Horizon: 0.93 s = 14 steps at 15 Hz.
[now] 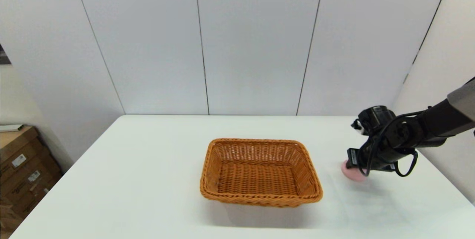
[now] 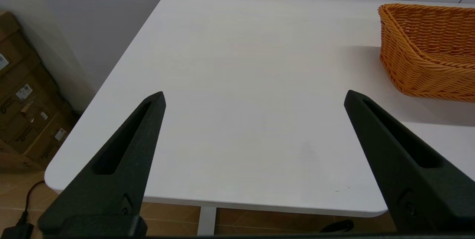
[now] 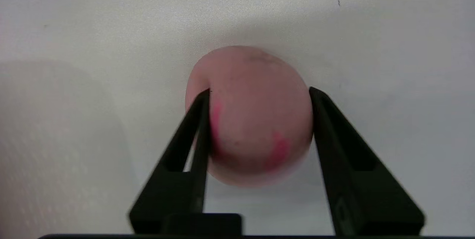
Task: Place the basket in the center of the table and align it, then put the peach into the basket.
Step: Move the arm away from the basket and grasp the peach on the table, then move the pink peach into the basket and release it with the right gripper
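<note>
The orange-brown wicker basket [image 1: 259,199] stands empty around the middle of the white table [image 1: 148,164], long sides across my view; one end of the basket [image 2: 419,72] also shows in the left wrist view. The pink peach [image 1: 351,174] lies on the table to the right of the basket, a short gap away. My right gripper [image 1: 353,165] reaches down onto it. In the right wrist view the peach [image 3: 252,116] sits between the two black fingers of the right gripper [image 3: 259,92], which press on both its sides. My left gripper [image 2: 254,98] hovers open over the table's left part.
Cardboard boxes [image 1: 22,164] are stacked on the floor beyond the table's left edge. White wall panels stand behind the table's far edge and along its right side. Bare tabletop surrounds the basket.
</note>
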Available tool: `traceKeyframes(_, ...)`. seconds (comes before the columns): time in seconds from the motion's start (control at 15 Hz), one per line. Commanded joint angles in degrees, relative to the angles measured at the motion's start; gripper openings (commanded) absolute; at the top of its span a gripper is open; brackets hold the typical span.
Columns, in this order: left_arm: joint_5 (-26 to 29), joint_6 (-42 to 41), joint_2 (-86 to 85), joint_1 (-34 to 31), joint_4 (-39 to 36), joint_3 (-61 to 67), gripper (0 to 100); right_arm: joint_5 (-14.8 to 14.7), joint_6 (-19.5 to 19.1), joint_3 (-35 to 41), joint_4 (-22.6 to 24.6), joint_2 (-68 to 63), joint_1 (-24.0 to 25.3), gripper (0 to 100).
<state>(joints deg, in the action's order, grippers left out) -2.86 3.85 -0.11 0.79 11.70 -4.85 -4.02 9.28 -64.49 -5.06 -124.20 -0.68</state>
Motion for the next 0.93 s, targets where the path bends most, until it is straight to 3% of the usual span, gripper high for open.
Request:
traceKeyframes(0.07, -0.04, 0.01, 0.02, 0.00, 0.07, 0.02, 100, 0.51, 0.13, 0.77, -0.83, 5.55, 0.24, 0)
traceKeyframes(0.33, -0.04, 0.01, 0.02, 0.00, 0.07, 0.02, 100, 4.46, 0.22, 2.00, -3.91, 16.44, 2.35, 0)
traceKeyframes(0.47, -0.04, 0.01, 0.02, 0.00, 0.07, 0.02, 100, 9.56, 0.30, 2.17, -6.98, 22.68, 6.31, 0)
traceKeyframes(0.73, -0.04, 0.01, 0.02, 0.00, 0.07, 0.02, 100, 9.56, 2.41, 1.56, -8.39, 24.79, 18.88, 0)
traceKeyframes(0.93, -0.04, 0.01, 0.02, 0.00, -0.01, 0.02, 100, 9.47, 2.59, -3.19, -8.48, 19.78, 25.29, 0)
